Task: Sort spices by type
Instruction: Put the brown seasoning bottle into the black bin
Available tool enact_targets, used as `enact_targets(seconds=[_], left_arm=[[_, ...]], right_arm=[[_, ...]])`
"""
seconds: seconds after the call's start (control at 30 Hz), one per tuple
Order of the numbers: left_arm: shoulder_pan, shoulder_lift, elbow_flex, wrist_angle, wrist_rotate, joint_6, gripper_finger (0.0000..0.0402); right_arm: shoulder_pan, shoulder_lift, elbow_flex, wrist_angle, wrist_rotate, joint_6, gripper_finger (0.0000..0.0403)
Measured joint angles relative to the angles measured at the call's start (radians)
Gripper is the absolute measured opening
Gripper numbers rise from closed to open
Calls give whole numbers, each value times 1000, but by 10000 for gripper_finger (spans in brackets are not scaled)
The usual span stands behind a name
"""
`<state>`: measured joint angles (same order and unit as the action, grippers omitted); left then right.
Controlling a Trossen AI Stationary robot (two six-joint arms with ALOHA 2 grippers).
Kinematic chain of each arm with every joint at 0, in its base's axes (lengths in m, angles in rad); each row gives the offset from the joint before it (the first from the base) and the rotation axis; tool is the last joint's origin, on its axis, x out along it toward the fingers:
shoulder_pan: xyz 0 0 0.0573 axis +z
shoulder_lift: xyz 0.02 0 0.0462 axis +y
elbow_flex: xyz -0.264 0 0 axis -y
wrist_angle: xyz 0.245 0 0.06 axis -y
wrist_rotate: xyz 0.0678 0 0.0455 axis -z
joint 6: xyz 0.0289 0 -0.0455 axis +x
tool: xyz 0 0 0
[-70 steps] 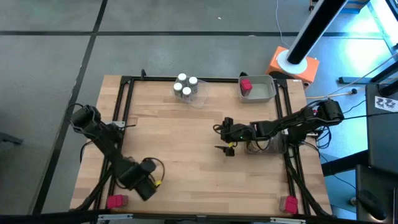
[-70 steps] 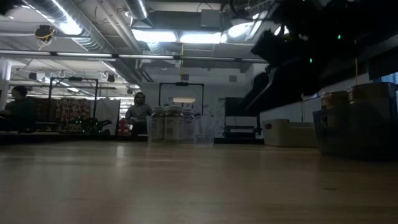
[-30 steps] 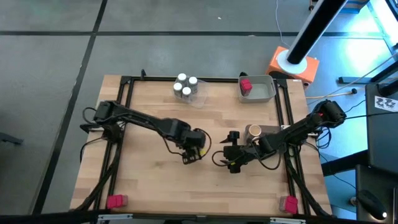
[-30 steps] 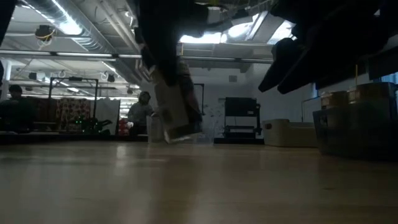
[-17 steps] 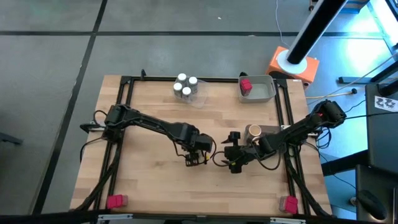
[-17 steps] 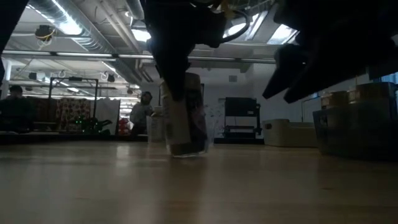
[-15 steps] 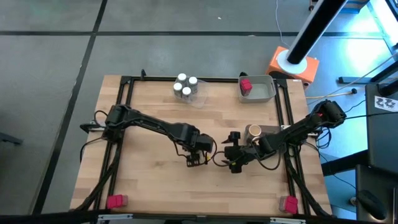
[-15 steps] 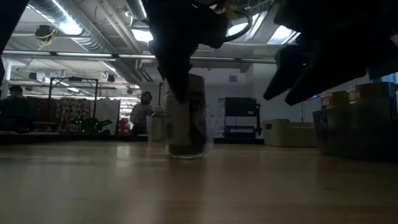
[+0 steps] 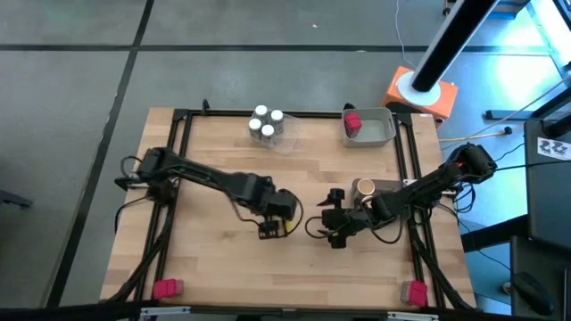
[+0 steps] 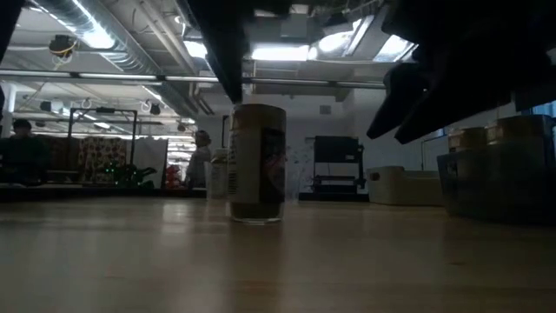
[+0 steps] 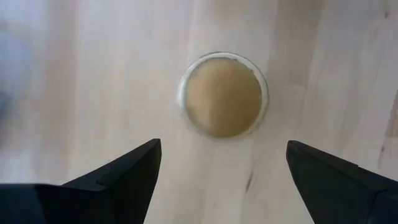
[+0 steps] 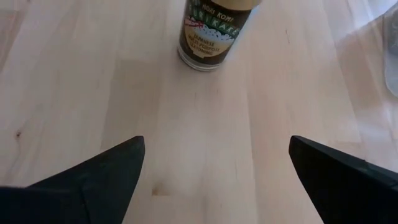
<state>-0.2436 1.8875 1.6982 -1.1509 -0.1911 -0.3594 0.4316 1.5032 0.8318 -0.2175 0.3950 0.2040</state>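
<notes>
A tan-lidded round spice jar (image 10: 258,163) with a dark label stands upright on its base near the table's middle. My left gripper (image 11: 224,149) hangs open straight above it, pointing down at the tan lid (image 11: 224,94), and hides the jar in the high view (image 9: 269,228). My right gripper (image 12: 217,146) is open too and holds still just right of the jar (image 12: 213,30), fingers toward it. Four white-lidded jars (image 9: 266,124) stand in a clear tray at the far edge. A red-pink packet (image 9: 353,122) lies in a grey tray.
A dark tray (image 9: 384,192) at the table's right edge holds two more tan jars (image 9: 363,188). Two pink-red blocks sit at the near corners (image 9: 166,288) (image 9: 413,292). Bare wood lies left of and in front of the jar. People sit in the room behind.
My left gripper carried the tan jar, tilted, toward the table's middle and lowered it upright onto the wood. It then let go, rose clear of the lid and drew slightly toward the table's left. The jar stays standing. The right arm shifted a little, then kept still.
</notes>
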Motion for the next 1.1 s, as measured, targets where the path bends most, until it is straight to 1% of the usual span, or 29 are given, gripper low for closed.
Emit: enact_targets(seconds=[0.1,0.2,0.37,0.47,0.53,0.6,0.7,0.77,0.87,0.93,1.1], left_arm=[[-55,-78,-33,14,-101,-1,328],[-115,-152,-119,64,-148,-8,328],[-196,-287,-360,282,-225,-71,328],[-236,-360,-524,426,-274,-122,328],[-262,-404,-629,530,-307,-151,328],[-280,-433,-719,634,-328,-164,328],[-294,-444,-830,794,-354,-194,328],[-293,-438,-883,918,-366,-195,328],[-293,-429,-955,1081,-374,-149,328],[-293,-429,-983,1117,-375,-130,328],[-293,-429,-991,1116,-375,-148,328]], right_arm=[[0,2,0,62,-6,1,399],[0,19,0,175,-7,-37,399],[-17,62,0,385,-7,-103,399],[-55,97,0,488,-20,-105,399],[-84,121,0,553,-48,-106,399],[-112,150,0,614,-84,-105,399],[-144,189,0,687,-104,-106,399],[-162,215,0,736,-117,-105,399],[-180,254,0,811,-163,-104,399],[-186,286,1,875,-178,-105,399],[-198,361,1,969,-169,-107,399]])
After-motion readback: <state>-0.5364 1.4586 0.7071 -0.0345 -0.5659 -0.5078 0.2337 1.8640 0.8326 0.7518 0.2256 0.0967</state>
